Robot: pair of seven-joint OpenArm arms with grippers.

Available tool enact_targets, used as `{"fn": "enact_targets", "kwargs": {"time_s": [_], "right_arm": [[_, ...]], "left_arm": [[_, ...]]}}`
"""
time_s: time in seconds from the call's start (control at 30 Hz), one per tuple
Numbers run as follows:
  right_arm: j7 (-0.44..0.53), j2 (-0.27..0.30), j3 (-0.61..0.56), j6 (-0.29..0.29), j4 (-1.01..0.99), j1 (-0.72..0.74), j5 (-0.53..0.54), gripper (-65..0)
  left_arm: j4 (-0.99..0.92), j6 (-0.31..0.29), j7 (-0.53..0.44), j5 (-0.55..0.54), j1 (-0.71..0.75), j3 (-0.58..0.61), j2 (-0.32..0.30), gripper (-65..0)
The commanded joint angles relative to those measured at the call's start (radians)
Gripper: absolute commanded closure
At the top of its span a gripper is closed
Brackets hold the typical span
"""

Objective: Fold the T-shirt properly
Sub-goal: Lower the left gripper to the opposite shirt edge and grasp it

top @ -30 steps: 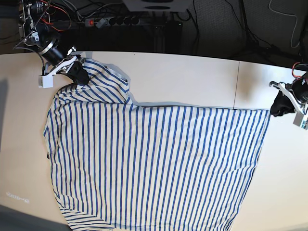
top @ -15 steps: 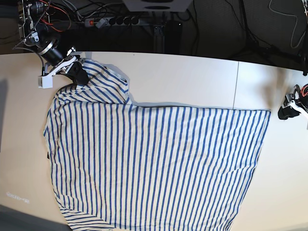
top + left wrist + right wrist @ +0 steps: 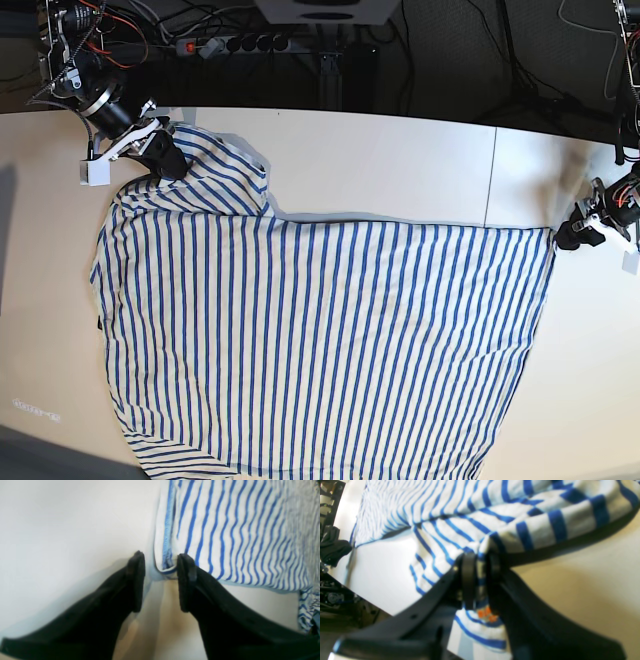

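Note:
The T-shirt (image 3: 320, 340), white with thin blue stripes, lies spread flat over the table (image 3: 400, 160). My right gripper (image 3: 165, 158) is at the far left, shut on a bunched fold of the shirt; the right wrist view shows its fingers clamped on striped cloth (image 3: 480, 580). My left gripper (image 3: 572, 233) is at the shirt's far right corner (image 3: 552, 235). In the left wrist view it (image 3: 160, 580) is open, and the hemmed corner (image 3: 166, 566) sits just between its fingertips (image 3: 186, 580), with the cloth not pinched.
The table's back edge runs behind both arms, with a power strip (image 3: 235, 43) and cables beyond it. A seam (image 3: 490, 170) crosses the table on the right. The shirt's lower hem hangs toward the front edge (image 3: 300, 470).
My left gripper drew away to the right of the shirt corner, then came back to it with the fingers open. The right gripper has kept its hold and place.

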Motion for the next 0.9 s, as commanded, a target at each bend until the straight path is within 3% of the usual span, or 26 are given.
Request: {"fn": "enact_targets", "kwargs": {"time_s": [0.0, 0.13, 0.23, 0.27, 0.6, 0.87], "right_arm": [[-0.025, 0.014, 0.002, 0.044, 0.002, -0.002, -0.029, -11.5], [-0.025, 0.014, 0.002, 0.043, 0.002, 0.005, -0.029, -11.3], [-0.025, 0.013, 0.002, 0.043, 0.002, 0.005, -0.029, -4.4], [-0.025, 0.013, 0.002, 0.043, 0.002, 0.005, -0.029, -0.2], [-0.024, 0.013, 0.002, 0.044, 0.002, 0.006, -0.029, 0.0], [-0.021, 0.013, 0.002, 0.044, 0.002, 0.006, -0.029, 0.0]], "left_arm": [[0.013, -0.011, -0.008, -0.035, -0.018, -0.007, -0.025, -24.9], [0.034, -0.079, 0.016, -0.081, -0.019, -0.008, -0.025, -24.9], [0.068, -0.113, 0.030, -0.121, -0.021, -0.008, -0.025, -24.9], [0.075, -0.115, 0.031, -0.119, -0.025, -0.008, -0.025, -24.9], [0.076, -0.116, 0.034, -0.068, -0.046, -0.002, -0.024, -25.0], [0.074, -0.115, -0.012, 0.016, -0.046, 0.079, -0.025, -25.0]]}}
